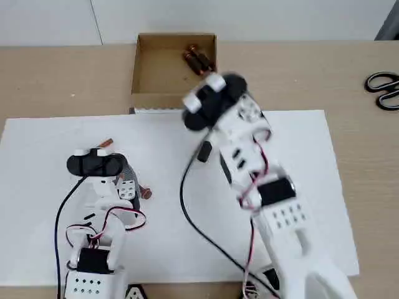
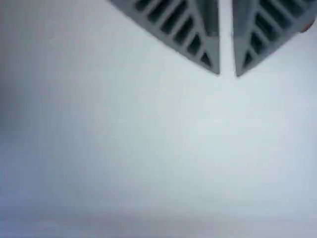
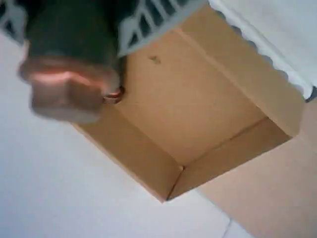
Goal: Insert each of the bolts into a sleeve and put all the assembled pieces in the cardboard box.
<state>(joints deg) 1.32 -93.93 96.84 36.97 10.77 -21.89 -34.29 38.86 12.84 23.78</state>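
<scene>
One white sheet (image 1: 299,162) is covering the table, with one cardboard box (image 1: 144,68) sitting at its far edge. The right gripper (image 3: 74,34) is hanging at the box's near rim, clamping one assembled piece (image 3: 67,87) (dark sleeve, copper bolt head). The left gripper (image 2: 228,72) is hovering over the sheet, all but closed, holding nothing. Two copper pieces (image 1: 198,59) are lying in the box, and two loose bolts (image 1: 144,194) are lying beside the left arm.

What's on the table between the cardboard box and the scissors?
Nothing. In the high view, only bare wooden table stretches from the cardboard box to the scissors.
</scene>
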